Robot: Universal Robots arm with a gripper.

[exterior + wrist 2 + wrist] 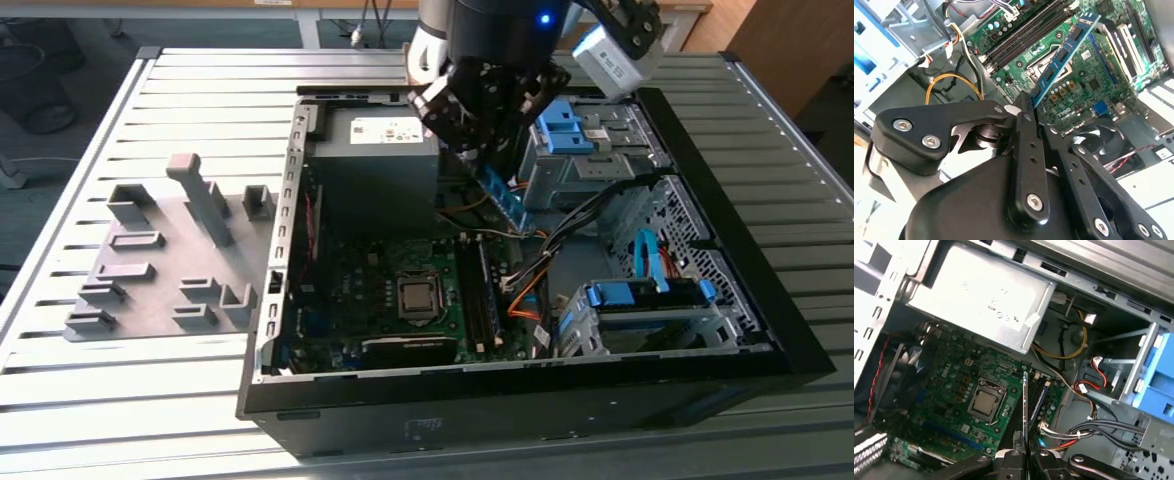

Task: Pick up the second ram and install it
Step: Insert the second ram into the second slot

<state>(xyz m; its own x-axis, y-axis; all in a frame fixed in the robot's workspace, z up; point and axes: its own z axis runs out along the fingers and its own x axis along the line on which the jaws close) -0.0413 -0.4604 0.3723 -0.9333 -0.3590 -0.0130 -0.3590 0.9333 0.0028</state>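
Right now I have the gripper (1026,107) clamped on one end of the second ram (1064,52), fingers pinching its flat faces so the stick hangs edge-down over the motherboard (949,390), above the memory slots (1024,32) beside the processor socket (985,403), clear of the cables (1074,435).

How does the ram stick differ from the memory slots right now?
The ram stick is blue-green with black chips; the memory slots are plain black. The ram stick is clamped in the end effector, held off the motherboard; the memory slots sit fixed on it. Both are long and narrow.
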